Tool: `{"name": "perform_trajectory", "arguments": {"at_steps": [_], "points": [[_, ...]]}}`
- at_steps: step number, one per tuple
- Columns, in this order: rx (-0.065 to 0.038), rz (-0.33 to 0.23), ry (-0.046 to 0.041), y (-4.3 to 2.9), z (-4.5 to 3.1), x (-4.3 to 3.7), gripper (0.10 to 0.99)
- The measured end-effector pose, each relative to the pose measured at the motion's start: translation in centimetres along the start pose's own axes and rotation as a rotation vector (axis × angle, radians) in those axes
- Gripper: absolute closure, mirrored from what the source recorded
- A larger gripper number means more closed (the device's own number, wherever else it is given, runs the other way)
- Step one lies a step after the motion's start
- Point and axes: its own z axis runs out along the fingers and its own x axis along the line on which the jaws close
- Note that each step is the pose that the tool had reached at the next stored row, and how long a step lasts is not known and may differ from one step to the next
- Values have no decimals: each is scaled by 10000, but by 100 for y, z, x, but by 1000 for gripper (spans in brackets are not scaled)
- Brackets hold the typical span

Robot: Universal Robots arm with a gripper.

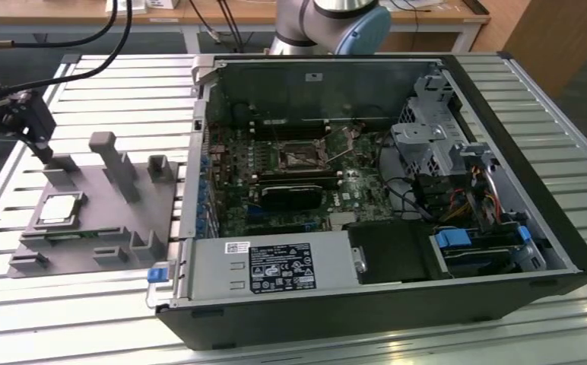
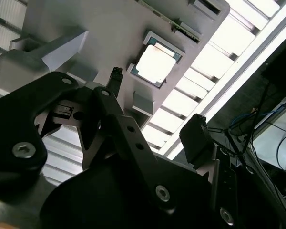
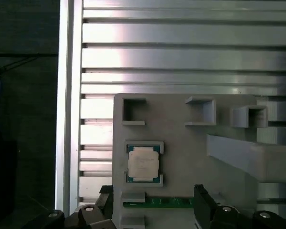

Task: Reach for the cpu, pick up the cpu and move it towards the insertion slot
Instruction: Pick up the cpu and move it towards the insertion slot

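Hovering with gripper (image 2: 155,100) released near the cpu (image 2: 155,64), seated flat in a recess by the grey fixture tray's (image 2: 109,28) edge, top exposed for grasping; insertion slot (image 1: 299,156) well apart.

the exterior view looks down from high over the open computer case (image 1: 375,190) and grey tray (image 1: 111,220). both wrist views hang close over that tray, sharing the cpu (image 3: 143,163); the first faces straight down.
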Motion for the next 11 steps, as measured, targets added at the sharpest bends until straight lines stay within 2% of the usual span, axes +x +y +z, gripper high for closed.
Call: {"name": "perform_trajectory", "arguments": {"at_steps": [4,11], "points": [[-9,-313,15,-8,73,4,325],[-9,-319,16,-16,200,9,325]]}}
